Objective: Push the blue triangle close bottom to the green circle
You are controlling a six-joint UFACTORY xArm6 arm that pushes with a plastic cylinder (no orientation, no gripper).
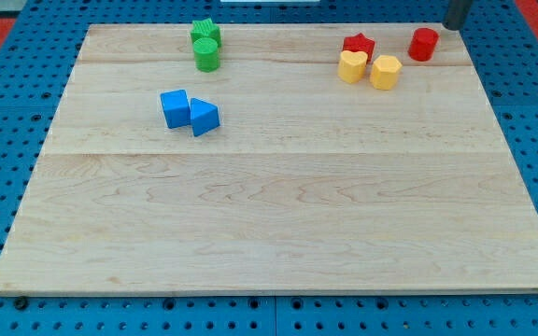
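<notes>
While up at the view's top right corner, just off the wooden board [278, 224], only a dark bit of rod [457, 13] showing, its very end hard to make out. No claw to tell about, just a rod. Blue triangle [204, 118] sitting left of the middle, touching a blue cube [175, 108]. Green circle [206, 54] a little above them, touching a green star [205, 32]. Red star [359, 45], two yellow blocks [351, 66] [386, 72] and red cylinder [423, 44] bunched near the top right.

A lab bench: wooden board [278, 205] lying on blue perforated mounting plate [7, 112].
</notes>
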